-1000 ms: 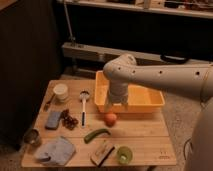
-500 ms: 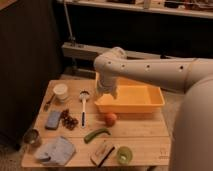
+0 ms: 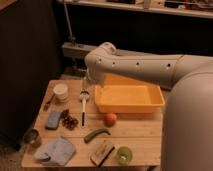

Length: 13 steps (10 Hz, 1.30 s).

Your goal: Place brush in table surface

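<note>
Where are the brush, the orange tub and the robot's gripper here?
brush [image 3: 83, 111]: camera view, middle of its handle.
orange tub [image 3: 127, 106]: camera view, front wall.
gripper [image 3: 86, 86]: camera view, its tip, above the brush's head.

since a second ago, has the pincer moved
Yes. The pincer has shifted left, from over the orange tub to just past its left edge, by the head of the brush.

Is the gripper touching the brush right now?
Cannot tell. In the camera view the gripper hangs over the head of the brush lying on the table surface; neither gap nor contact shows plainly.
</note>
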Motion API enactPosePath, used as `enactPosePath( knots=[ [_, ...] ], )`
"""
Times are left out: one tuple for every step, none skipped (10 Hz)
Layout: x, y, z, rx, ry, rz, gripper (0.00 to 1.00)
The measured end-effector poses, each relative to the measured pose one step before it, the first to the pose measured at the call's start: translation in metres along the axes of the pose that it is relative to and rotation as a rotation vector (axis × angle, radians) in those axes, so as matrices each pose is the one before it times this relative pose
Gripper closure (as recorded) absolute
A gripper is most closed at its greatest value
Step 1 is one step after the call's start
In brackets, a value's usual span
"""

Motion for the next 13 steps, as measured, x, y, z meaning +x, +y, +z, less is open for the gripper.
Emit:
enactPosePath(
  knots=[
    [-0.00785,0.00689,-0.00735,0.00544,-0.02218,-0.0225,0.35],
    [-0.00572,0.00875,-0.00025,0.00552,-0.01336,-0.01544,0.35],
    [-0.00304,0.00587,0.00294,0.00362,-0.00328,-0.00865,0.35],
    [-0.00283,0.00708,0.01084,0.00497,0.00723,-0.01189,0.35],
    [-0.00023,0.00081,0.01033,0.00606,0.00836,-0.00497,0.35],
    [0.0017,0.00266,0.01586,0.00318,0.01281,-0.00776,0.35],
    [0.00266,0.00323,0.02135,0.0014,0.01609,-0.00895,0.35],
    [0.00242,0.00503,0.02109,-0.00174,0.01621,-0.01114,0.35],
    [0.00092,0.00669,0.02156,-0.00339,0.01753,-0.00964,0.35],
    [-0.00244,0.00653,0.0159,-0.00203,0.01288,-0.01458,0.35],
    [-0.00404,0.00738,0.01278,0.00079,0.01236,-0.01587,0.35],
    [-0.00355,0.00513,0.00631,0.00321,0.00881,-0.01249,0.35],
    [-0.00171,0.0019,0.00454,0.00899,0.0107,-0.00818,0.35]
  ],
)
